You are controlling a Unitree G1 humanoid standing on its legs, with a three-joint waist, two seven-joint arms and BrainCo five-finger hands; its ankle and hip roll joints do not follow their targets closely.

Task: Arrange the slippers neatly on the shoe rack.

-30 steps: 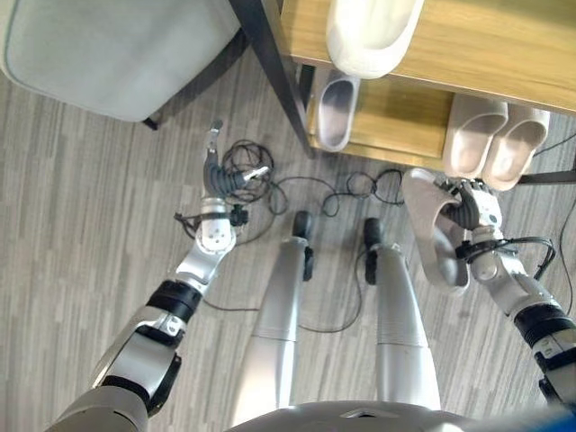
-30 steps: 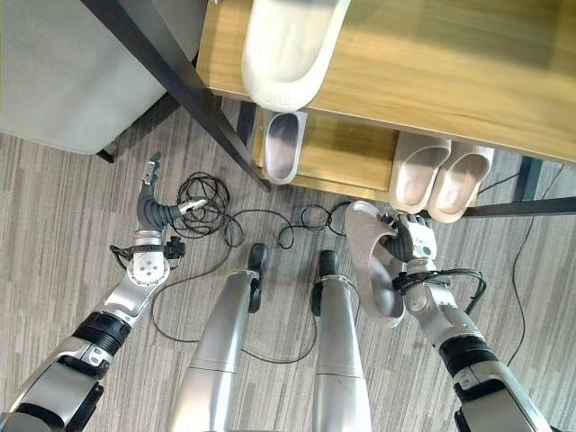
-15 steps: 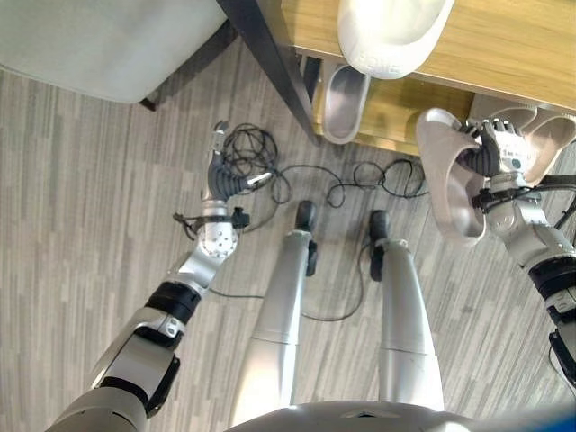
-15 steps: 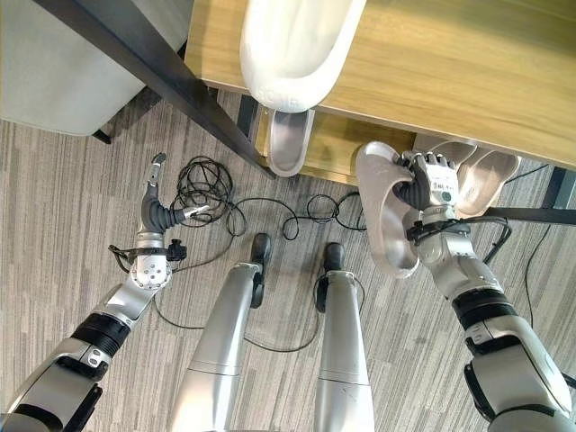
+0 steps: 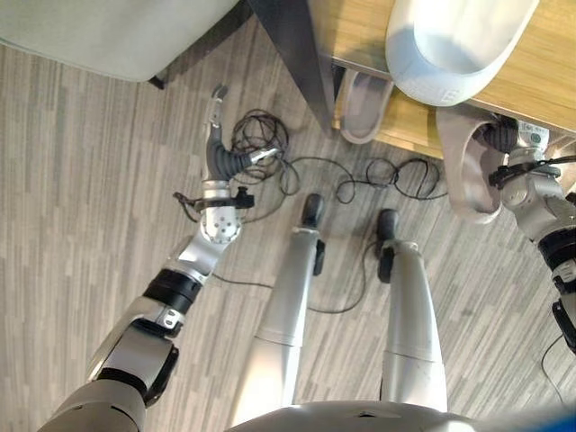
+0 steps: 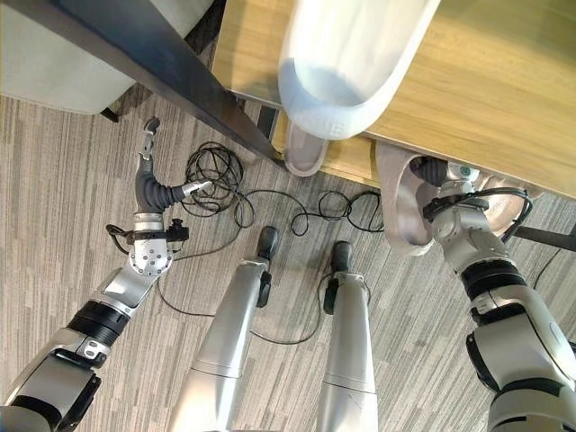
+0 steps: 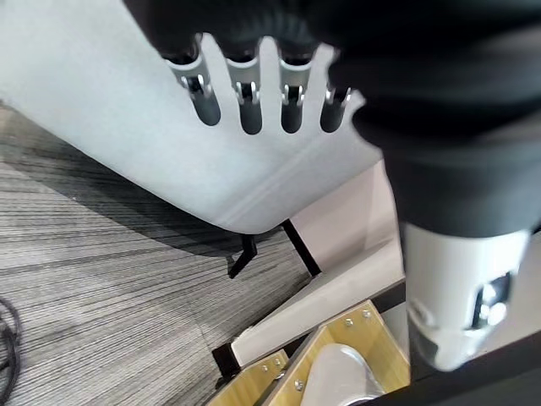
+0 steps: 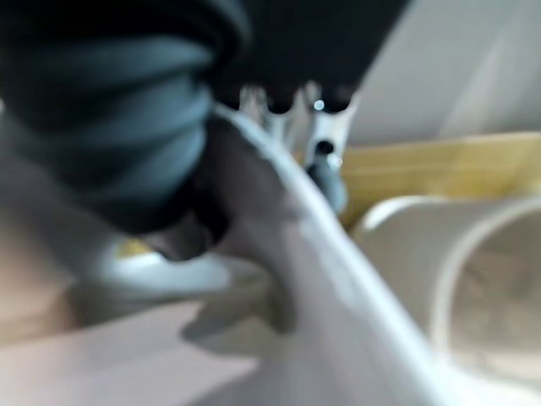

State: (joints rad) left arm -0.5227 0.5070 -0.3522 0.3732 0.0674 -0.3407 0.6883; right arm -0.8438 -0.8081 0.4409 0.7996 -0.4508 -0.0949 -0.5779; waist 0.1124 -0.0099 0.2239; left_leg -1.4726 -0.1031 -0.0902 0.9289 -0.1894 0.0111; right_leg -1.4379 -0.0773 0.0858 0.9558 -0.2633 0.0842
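Held slipper (image 5: pixel 468 171): a beige slipper in the right hand, at the front edge of the shoe rack's lower shelf. Its sole side faces the robot's left. Its long axis runs from the shelf edge toward the robot, with the lower end over the floor.
Right hand (image 6: pixel 438 171): its thumb is tucked into the slipper's opening and its fingers are outside, curled round the edge. In the right wrist view the fingers (image 8: pixel 325 173) wrap over the pale rim, with the wood of the shelf just beyond.
Rack (image 6: pixel 504 81): a shoe rack of light wooden shelves in a dark frame, at the far side of the scene.
Top slipper (image 6: pixel 355 63): a large white one lies on the upper shelf, its rounded end sticking out over the front edge toward the robot.
Grey slipper (image 5: pixel 364 103): on the lower shelf, left of the held one and well apart from it, long axis pointing out toward the robot.
Other slipper (image 6: pixel 508 202): a beige one on the lower shelf, just behind the right hand, mostly hidden.
Left hand (image 5: pixel 219 144): raised over the floor, well to the left of the rack, fingers straight and spread, holding nothing.
Chair (image 5: pixel 117 31): a pale grey seat beyond the left hand.
Floor (image 5: pixel 81 207): grey wood-look planks.
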